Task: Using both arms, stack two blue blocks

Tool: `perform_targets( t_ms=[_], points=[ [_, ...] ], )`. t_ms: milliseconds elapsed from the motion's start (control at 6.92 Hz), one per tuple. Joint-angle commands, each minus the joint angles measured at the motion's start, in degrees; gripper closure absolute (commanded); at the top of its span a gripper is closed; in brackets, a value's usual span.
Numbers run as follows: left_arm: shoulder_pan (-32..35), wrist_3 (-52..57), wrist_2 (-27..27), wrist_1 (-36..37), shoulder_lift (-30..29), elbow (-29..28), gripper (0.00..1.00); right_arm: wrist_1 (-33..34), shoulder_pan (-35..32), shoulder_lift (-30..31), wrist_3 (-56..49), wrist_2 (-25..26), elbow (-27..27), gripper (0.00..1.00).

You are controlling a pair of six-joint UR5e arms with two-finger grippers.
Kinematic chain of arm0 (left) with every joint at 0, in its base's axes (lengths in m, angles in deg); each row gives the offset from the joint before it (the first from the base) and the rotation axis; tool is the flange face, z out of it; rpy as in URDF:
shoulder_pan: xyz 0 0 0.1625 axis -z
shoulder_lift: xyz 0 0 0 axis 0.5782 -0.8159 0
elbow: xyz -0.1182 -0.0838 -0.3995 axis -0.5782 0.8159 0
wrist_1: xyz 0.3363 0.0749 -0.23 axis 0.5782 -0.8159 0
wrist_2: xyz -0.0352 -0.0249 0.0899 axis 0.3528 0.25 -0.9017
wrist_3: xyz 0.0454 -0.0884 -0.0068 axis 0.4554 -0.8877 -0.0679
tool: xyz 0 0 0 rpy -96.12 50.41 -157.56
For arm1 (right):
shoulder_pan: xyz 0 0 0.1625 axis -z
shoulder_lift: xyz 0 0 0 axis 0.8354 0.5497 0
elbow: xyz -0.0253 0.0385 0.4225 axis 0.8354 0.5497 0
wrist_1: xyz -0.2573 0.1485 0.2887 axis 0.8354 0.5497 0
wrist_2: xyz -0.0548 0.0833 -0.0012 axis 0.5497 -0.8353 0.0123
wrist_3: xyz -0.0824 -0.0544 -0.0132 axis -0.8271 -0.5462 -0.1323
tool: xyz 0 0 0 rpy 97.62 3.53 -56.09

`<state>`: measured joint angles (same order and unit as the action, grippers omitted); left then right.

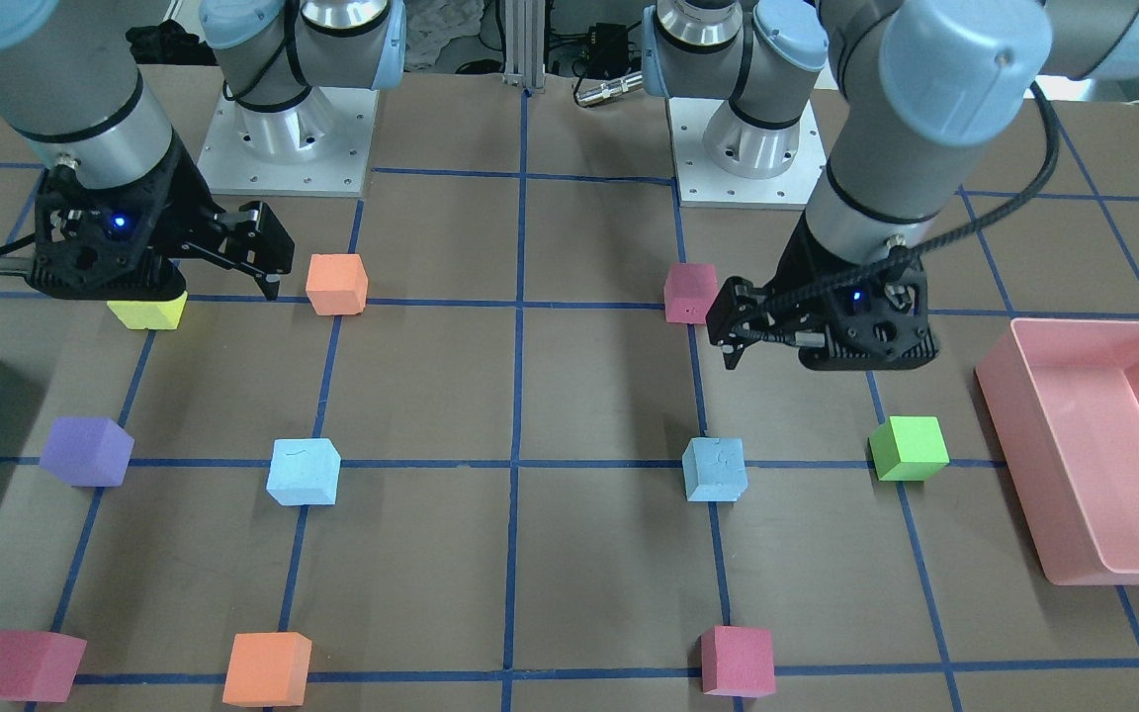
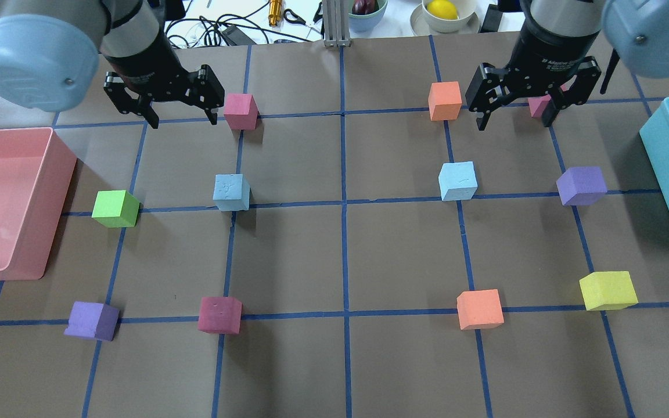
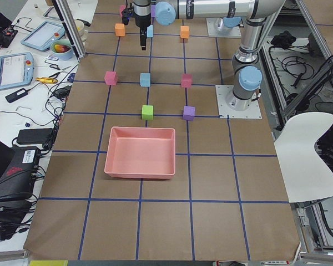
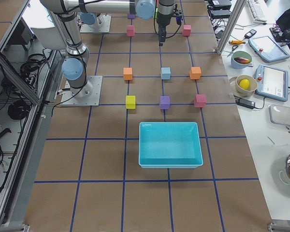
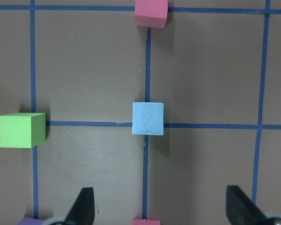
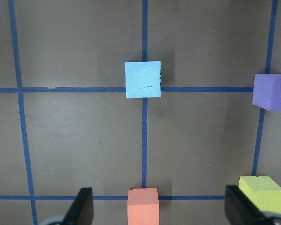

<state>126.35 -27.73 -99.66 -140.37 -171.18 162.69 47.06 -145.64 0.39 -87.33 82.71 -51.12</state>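
**Brown gridded tabletop [image 2: 404, 255] — stacking not yet begun**

Yet to grasp, lift or stack anything. Lying well apart, one per half: left blue block [image 2: 231, 192], right blue block [image 2: 458, 180]. Hovering well above, spread wide, holding nothing — left gripper [image 2: 183, 121], right gripper [image 2: 514, 123].

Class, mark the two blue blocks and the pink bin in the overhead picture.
left blue block [image 2: 231, 188], overhead view, on its top face.
right blue block [image 2: 457, 177], overhead view, on its top face.
pink bin [image 2: 50, 197], overhead view, on its outer side wall.
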Motion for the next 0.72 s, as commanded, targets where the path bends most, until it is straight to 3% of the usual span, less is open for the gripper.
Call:
perform_targets(
  t_ms=[0,434,578],
  points=[
    [-0.1,0.2,-0.2,15.8,-4.7,9.6,0.0,13.1,0.2,-5.7,0.1,-0.1,-4.9,0.0],
    [-0.2,0.2,-0.2,21.8,-9.0,12.9,0.0,28.4,0.3,-15.1,-0.8,-0.8,-10.1,0.0],
    [-0.1,0.2,-0.1,22.0,-10.1,13.1,0.0,28.7,0.2,-15.7,-0.9,-0.8,-10.3,0.0]
  ],
)
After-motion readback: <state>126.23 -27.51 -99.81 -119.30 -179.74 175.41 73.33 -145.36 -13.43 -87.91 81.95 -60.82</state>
